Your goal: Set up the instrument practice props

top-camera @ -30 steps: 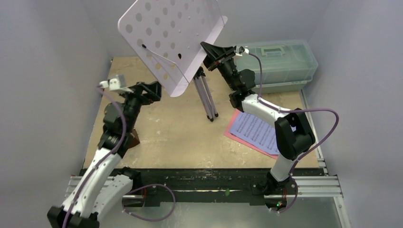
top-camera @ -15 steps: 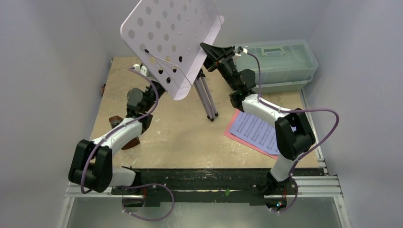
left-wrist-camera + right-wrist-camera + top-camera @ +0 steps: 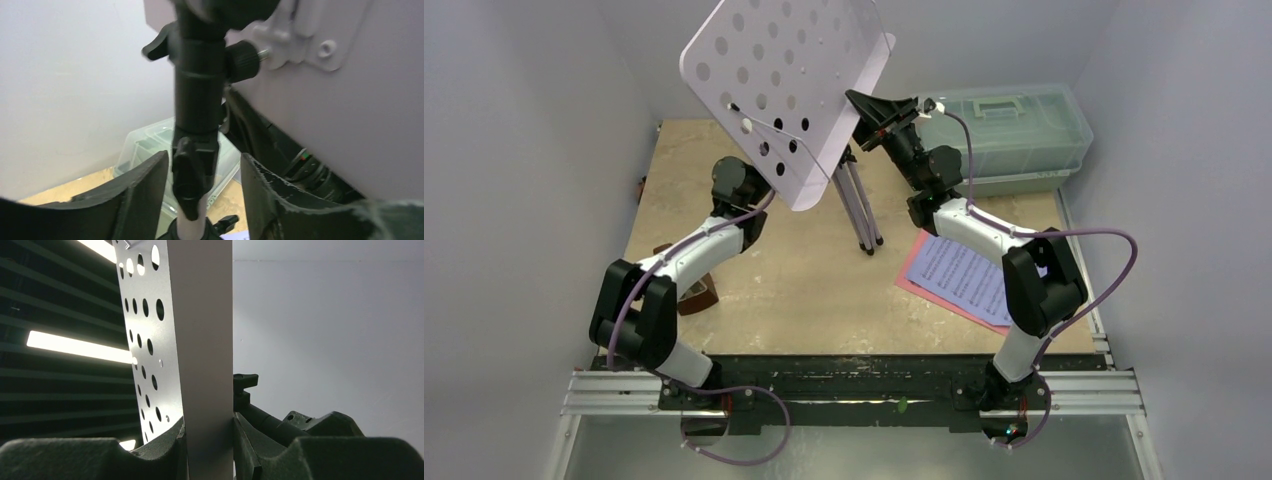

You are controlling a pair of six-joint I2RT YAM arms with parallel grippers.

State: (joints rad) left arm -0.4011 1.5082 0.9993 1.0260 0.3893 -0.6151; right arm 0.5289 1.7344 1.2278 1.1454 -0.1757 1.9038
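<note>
Lavender perforated metal music stand [image 3: 789, 90] stands toward tabletop [image 3: 804, 280] far edge; right gripper [image 3: 209, 427] clamps its plate edge, likely steadying, while left gripper [image 3: 202, 165], jaws apart, straddles black post [image 3: 197, 100].

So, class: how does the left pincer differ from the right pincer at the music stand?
The left pincer straddles the black pole of the music stand, jaws apart; the right pincer is clamped on its lavender panel edge. The left pincer sits behind the panel, the right pincer at its side. Both are at one stand.
</note>
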